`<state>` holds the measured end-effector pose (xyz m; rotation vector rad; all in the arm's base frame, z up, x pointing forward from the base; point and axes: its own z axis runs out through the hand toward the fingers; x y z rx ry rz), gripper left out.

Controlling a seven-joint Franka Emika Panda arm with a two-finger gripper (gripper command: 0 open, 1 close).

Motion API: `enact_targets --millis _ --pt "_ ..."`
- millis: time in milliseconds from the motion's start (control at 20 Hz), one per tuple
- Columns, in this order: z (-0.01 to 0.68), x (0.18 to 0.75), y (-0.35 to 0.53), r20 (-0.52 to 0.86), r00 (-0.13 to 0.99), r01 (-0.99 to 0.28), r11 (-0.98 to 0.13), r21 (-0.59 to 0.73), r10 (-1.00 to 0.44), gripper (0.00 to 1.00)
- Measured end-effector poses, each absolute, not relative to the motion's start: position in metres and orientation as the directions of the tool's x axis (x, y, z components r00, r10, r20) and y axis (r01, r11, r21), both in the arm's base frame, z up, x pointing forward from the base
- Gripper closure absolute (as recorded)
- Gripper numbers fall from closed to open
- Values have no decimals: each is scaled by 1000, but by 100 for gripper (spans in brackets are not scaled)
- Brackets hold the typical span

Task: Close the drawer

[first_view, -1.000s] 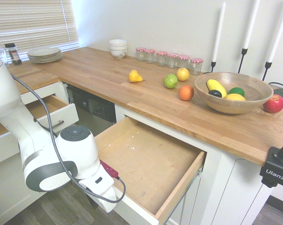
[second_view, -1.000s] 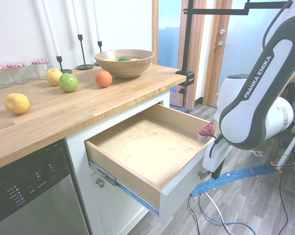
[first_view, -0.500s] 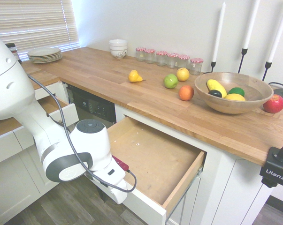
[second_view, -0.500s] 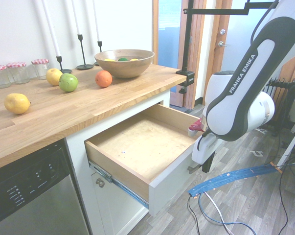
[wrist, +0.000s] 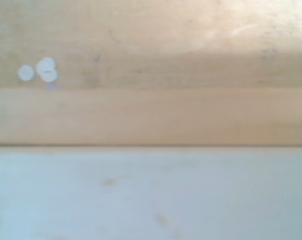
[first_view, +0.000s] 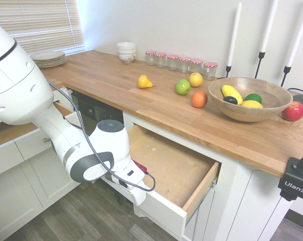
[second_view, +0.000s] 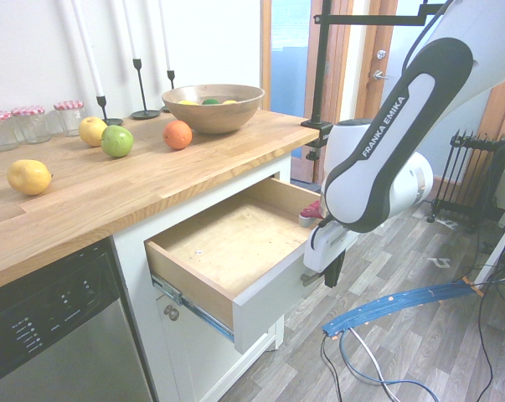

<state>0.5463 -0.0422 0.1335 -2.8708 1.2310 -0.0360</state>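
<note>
Although the drawer [second_view: 265,301] is standing well out from its cabinet, the white gripper [second_view: 333,270] is hanging at its front with the fingers together, low and right of centre in the second exterior view. From here I'm seeing no gap between them and nothing caught in them, and I can't tell whether they are touching the front. The slim metal handle [second_view: 311,279] is showing just beside them.

Further out, the plain white front is running through the lower middle of that view, and the pale wood interior is lying exposed behind it, with small white discs [wrist: 26,73] showing at upper left in the wrist view. The metal runner [second_view: 206,314] is showing along the side. In the first exterior view the drawer is filling the lower centre, and the arm [first_view: 56,125] is reaching in from the left.

As for the job, closing is looking unfinished: the front is sitting clear of the cabinet, so the remaining inward push is what's left, probably with those same fingers against the front. Above it all, the wooden countertop [first_view: 156,108] is carrying fruit and a wide bowl [first_view: 249,111] at upper right.
</note>
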Motion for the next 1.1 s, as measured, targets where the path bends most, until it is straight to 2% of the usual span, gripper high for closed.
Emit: enact_targets --millis 1100 --pt "142 664 -55 8 676 -736 -676 -33 -737 100"
